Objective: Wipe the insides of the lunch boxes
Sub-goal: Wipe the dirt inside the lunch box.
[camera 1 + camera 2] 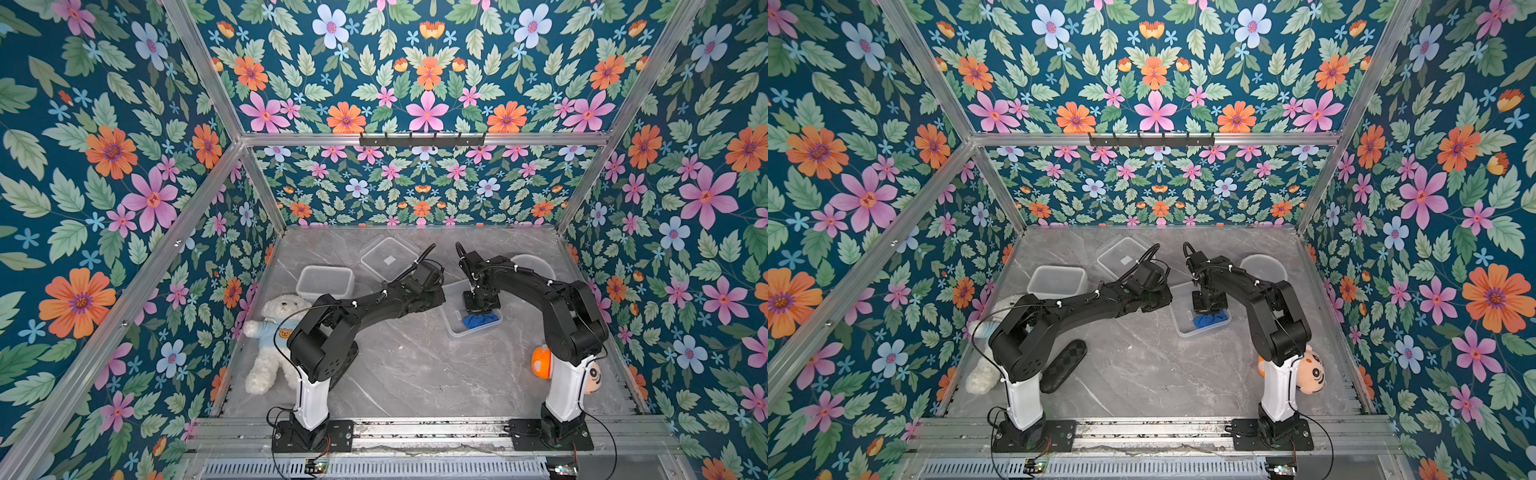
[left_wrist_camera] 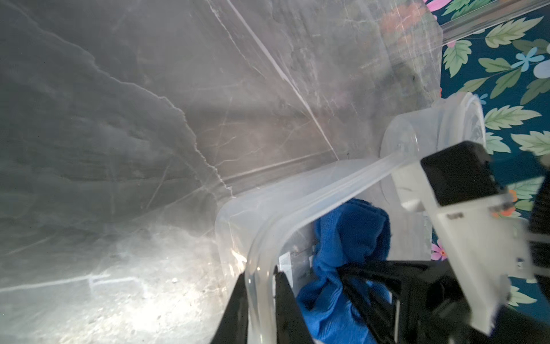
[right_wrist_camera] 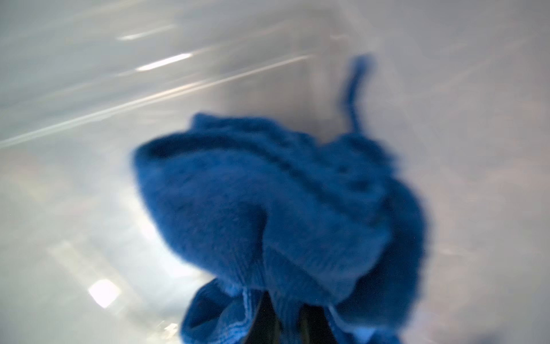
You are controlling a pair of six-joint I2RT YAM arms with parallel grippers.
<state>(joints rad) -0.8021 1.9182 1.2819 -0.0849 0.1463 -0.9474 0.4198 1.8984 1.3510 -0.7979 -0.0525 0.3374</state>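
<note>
Plastic this clear and light slides easily, so the step in hand, wiping the middle box, depends on bracing it well.

Toward the left of a top view, the left box sits open on the surface, and I see nothing inside it. Just right of it and further up the frame lie the flat lids, which are not yours to wipe.

Your left pincer is clamped on the wall of the middle box, one jaw inside and one outside, close to a rounded corner. Hold that grip firm and low so the box neither lifts nor swivels under the wipe.

Inside that box is the blue cloth, bunched up, with your right pincer shut on it from above. The right wrist view is blurred, so I cannot tell how flat the cloth presses on the floor of the box. I'd press down lightly, sweep the whole floor, then drag the bunch into each corner and up the walls. Steer clear of the left jaw inside the rim.

Toward the upper right, close by the middle box, the round box stands half hidden behind the right arm. It looks empty. By my reading, it and the left box are yet to be done.
</note>
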